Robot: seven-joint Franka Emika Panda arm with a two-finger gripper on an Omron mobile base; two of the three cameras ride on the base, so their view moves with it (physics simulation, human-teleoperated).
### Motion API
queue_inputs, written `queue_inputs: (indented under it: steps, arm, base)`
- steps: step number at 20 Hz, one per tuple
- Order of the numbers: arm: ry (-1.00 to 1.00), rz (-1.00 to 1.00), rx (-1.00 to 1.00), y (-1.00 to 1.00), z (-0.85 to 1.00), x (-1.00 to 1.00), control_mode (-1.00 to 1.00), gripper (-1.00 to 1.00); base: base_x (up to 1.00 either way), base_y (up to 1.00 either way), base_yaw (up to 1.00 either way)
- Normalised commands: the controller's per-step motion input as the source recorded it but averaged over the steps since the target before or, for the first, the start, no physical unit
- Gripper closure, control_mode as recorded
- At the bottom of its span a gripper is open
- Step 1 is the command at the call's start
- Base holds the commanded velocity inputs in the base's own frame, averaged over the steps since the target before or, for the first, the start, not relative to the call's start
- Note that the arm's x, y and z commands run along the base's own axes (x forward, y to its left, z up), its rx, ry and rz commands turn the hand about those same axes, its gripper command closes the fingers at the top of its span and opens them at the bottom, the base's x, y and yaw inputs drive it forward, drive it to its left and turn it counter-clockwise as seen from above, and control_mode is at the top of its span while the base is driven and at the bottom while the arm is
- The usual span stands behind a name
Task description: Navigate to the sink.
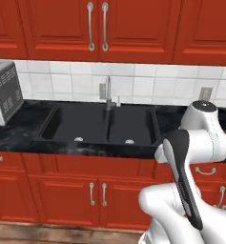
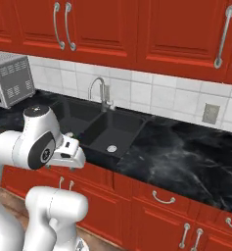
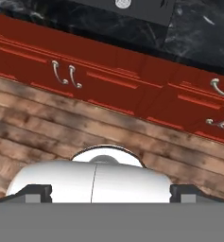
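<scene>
The black double-basin sink (image 1: 88, 125) is set in the dark marble counter straight ahead, with a round silver drain in each basin. Its chrome gooseneck faucet (image 1: 108, 93) rises at the back between the basins. From the right side, the sink (image 2: 115, 128) and faucet (image 2: 98, 91) lie just beyond my arm. A strip of the sink (image 3: 142, 8) shows at the top of the hand view. My gripper (image 3: 111, 192) points down at the floor in front of the cabinets. Its dark fingertips (image 3: 35, 192) stand wide apart, open and holding nothing.
A silver microwave (image 1: 3, 93) stands on the counter left of the sink. Red base cabinets (image 1: 97, 188) run below the counter, red wall cabinets (image 1: 97, 26) above. The wooden floor (image 3: 47, 127) lies under the hand. Marble counter (image 2: 186, 157) stretches right of the sink.
</scene>
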Motion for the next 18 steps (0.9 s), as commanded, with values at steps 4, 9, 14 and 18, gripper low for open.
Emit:
queue_inputs:
  steps: [4,9,14,18]
  arm:
    - [0.0,0.0,0.0,0.0,0.0,0.0,1.0,-1.0]
    - [0.0,0.0,0.0,0.0,0.0,0.0,1.0,-1.0]
    - [0.0,0.0,0.0,0.0,0.0,0.0,1.0,-1.0]
    - [0.0,0.0,0.0,0.0,0.0,0.0,1.0,-1.0]
  base:
    - [0.92,0.42,-0.3]
    - [0.65,0.54,-0.29]
    - [0.46,0.63,-0.28]
    - [0.35,0.58,-0.25]
